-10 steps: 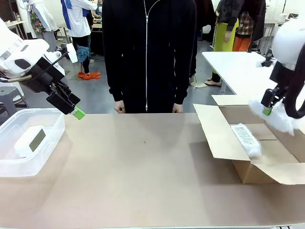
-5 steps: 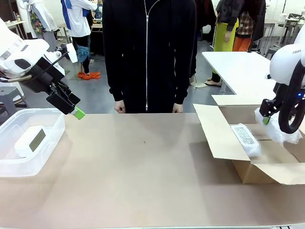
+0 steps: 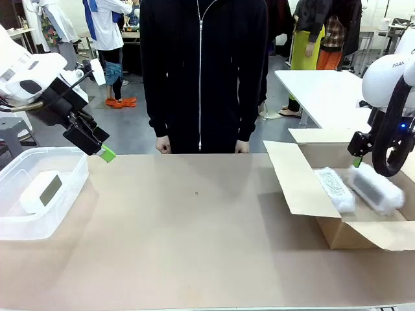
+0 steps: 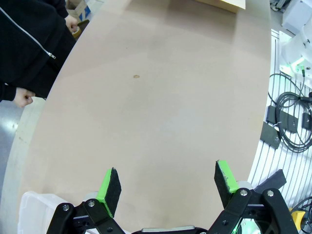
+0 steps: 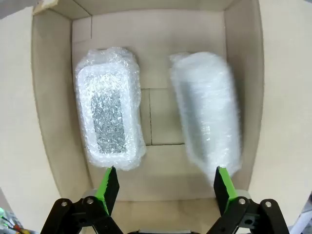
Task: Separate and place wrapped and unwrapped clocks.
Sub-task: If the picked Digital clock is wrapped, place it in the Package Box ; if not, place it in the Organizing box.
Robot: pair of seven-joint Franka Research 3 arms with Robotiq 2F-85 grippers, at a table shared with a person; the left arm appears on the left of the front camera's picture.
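Two wrapped clocks in bubble wrap lie side by side in the open cardboard box (image 3: 337,234) at the right: one (image 3: 335,188) (image 5: 109,126) rests still with its face up, the other (image 3: 377,188) (image 5: 207,112) is motion-blurred and free of any grip. My right gripper (image 3: 356,157) (image 5: 163,187) hangs open just above the box (image 5: 52,122), nothing between its fingers. The unwrapped clock (image 3: 41,192), white with a grey display, lies in the clear plastic bin (image 3: 67,211) at the left. My left gripper (image 3: 100,148) (image 4: 168,183) hovers open and empty beside that bin, over the table.
A person in a black jacket stands at the far edge, hands (image 3: 163,146) resting at the table's rim. The box's open flaps (image 3: 290,179) stick out toward the table's middle. A corner of the bin (image 4: 34,207) shows by my left fingers.
My right gripper opened and let go of the second wrapped clock, which dropped into the box beside the first. The right arm moved slightly down. The left arm has not moved.
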